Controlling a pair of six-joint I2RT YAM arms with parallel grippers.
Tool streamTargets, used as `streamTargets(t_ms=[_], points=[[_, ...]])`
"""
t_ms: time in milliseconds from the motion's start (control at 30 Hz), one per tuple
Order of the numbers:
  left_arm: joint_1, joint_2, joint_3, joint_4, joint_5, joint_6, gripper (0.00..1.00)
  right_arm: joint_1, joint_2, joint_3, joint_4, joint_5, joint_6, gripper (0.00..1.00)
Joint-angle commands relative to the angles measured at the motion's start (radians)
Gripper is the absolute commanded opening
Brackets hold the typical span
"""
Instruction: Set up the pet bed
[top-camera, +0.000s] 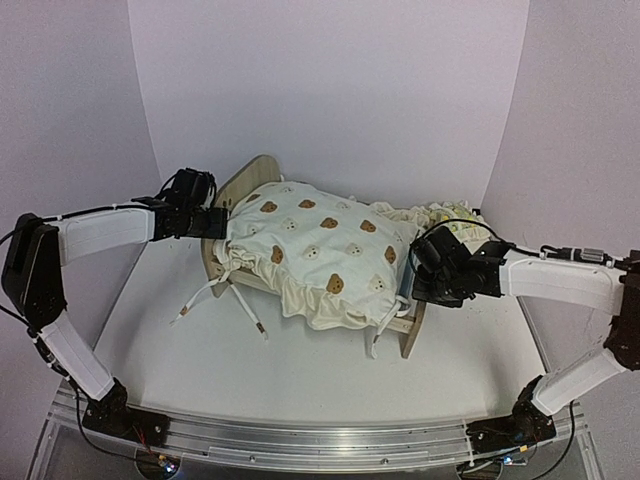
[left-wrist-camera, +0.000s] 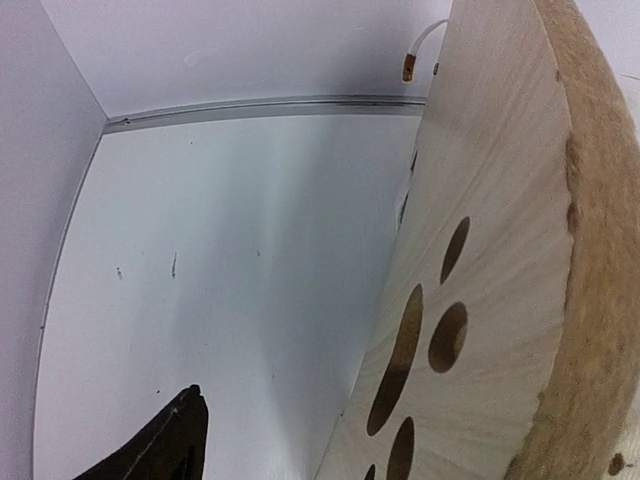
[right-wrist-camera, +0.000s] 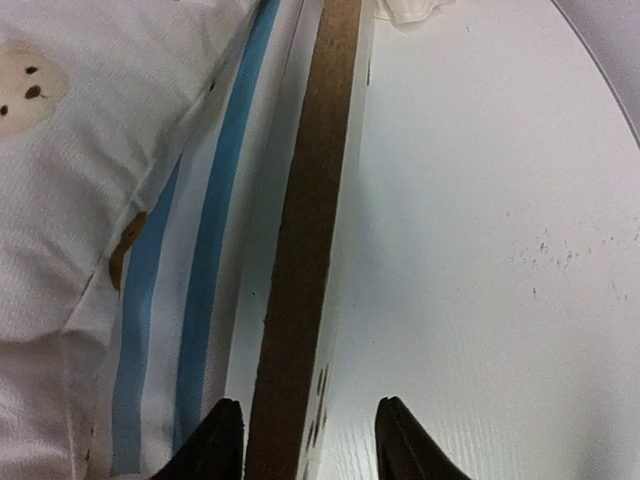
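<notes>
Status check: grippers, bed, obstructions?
Left gripper open at pet bed, left end board. Right gripper open, straddling right end board. Bear cushion on bed, overhanging near side. Pillow just beyond right gripper.

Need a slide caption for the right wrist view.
Right gripper open astride the pet bed end board, striped base and bear-print cushion alongside.
</notes>
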Motion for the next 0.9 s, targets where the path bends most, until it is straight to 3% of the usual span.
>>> streamTargets(t_ms=[0, 167, 400, 567, 867], points=[[0.040, -0.143, -0.005, -0.053, -0.072, -0.017, 0.77, 0.001, -0.055, 0.112, -0.107, 0.060, -0.147, 0.51], [0.039, -0.212, 0.004, -0.092, -0.042, -0.006, 0.98, 0.002, -0.092, 0.194, -0.137, 0.043, -0.249, 0.61], [0.040, -0.307, 0.034, -0.160, -0.015, -0.028, 1.00, 0.002, -0.150, 0.224, -0.144, -0.265, -0.313, 0.67], [0.031, -0.441, 0.026, -0.174, 0.159, -0.068, 1.00, 0.002, -0.157, 0.215, -0.138, -0.492, -0.281, 0.66], [-0.161, -0.534, -0.058, -0.172, 0.196, -0.088, 0.99, 0.003, -0.077, 0.171, -0.046, -0.684, -0.186, 0.65]])
